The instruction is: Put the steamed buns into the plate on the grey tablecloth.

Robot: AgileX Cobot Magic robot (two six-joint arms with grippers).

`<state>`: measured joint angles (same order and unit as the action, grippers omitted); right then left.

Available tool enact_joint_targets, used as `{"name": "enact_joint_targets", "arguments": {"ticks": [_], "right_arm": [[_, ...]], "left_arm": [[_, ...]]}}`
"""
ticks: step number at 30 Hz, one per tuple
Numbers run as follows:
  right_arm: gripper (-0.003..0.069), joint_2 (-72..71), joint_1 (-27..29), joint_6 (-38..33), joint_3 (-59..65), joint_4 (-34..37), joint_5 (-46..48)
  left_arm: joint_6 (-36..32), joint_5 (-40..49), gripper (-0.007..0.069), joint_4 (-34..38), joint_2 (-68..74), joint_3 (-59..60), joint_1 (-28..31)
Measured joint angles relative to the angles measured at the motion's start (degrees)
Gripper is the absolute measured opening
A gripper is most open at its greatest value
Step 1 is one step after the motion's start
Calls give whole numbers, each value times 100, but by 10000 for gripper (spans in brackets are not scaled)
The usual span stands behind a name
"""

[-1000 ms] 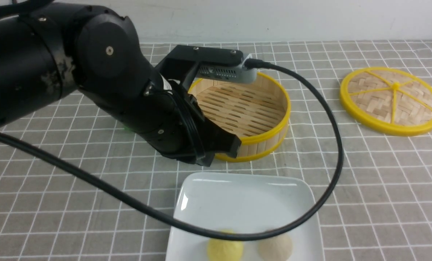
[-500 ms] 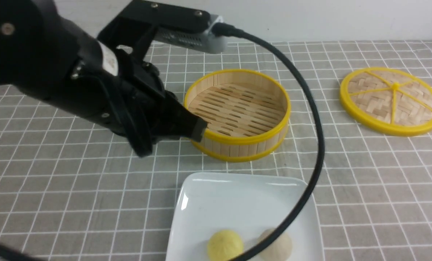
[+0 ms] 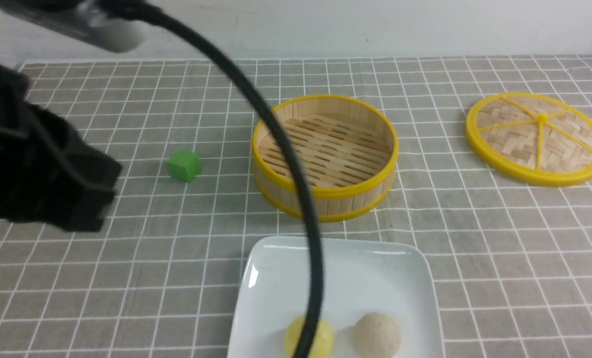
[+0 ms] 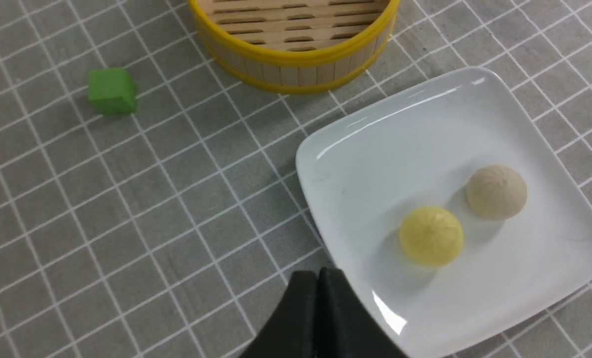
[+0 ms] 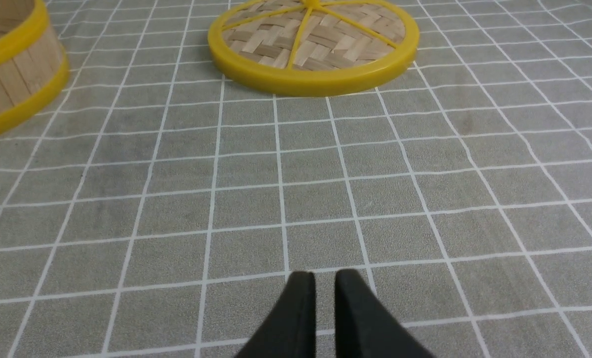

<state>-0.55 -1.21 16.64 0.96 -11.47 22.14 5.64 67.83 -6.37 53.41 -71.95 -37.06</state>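
Observation:
Both steamed buns lie in the white square plate [image 3: 345, 278] on the grey tablecloth [image 3: 499, 248]: a pale yellow bun [image 3: 325, 338], partly crossed by a black cable, and a beige bun [image 3: 377, 334] beside it. From the left wrist I see the yellow bun [image 4: 431, 236] and the beige bun [image 4: 496, 192] resting apart on the plate [image 4: 425, 139]. My left gripper [image 4: 319, 278] is shut and empty, held high, well away from the plate; in the front view the left gripper [image 3: 108, 199] is far left. My right gripper [image 5: 324, 281] shows a narrow gap, nothing in it, over bare cloth.
An empty bamboo steamer basket [image 3: 325, 154] stands behind the plate. Its woven yellow-rimmed lid [image 3: 537, 136] lies flat at the right. A green cube [image 3: 185, 165] sits left of the basket. A black cable [image 3: 296, 164] arcs across the basket and plate.
My left arm has pulled back leftward, away from the basket, uncovering the green cube. Its cable has swung left across the basket. The buns have stayed put.

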Motion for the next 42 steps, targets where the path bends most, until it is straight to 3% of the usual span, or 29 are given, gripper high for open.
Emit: {"name": "enact_joint_targets", "arguments": {"ticks": [5,10,17,20,24,38,42], "right_arm": [[90,0,0,0,-4,0,0],[98,0,0,0,-4,0,0],[108,0,0,0,-4,0,0],[112,0,0,0,-4,4,0],[116,0,0,0,-4,4,0],[132,0,0,0,-4,4,0],[138,0,0,0,-4,4,0]], "left_arm": [[367,193,8,-185,-891,523,0],[573,-641,8,30,-2205,2065,0],[1521,-3134,9,307,-3587,4378,0],[1977,-4762,14,307,-3856,5257,0],[2108,-5547,17,219,-3869,5767,0],[2140,-5428,24,-531,-3869,6325,47],[1794,-5210,32,-547,-3871,6325,712]]}}
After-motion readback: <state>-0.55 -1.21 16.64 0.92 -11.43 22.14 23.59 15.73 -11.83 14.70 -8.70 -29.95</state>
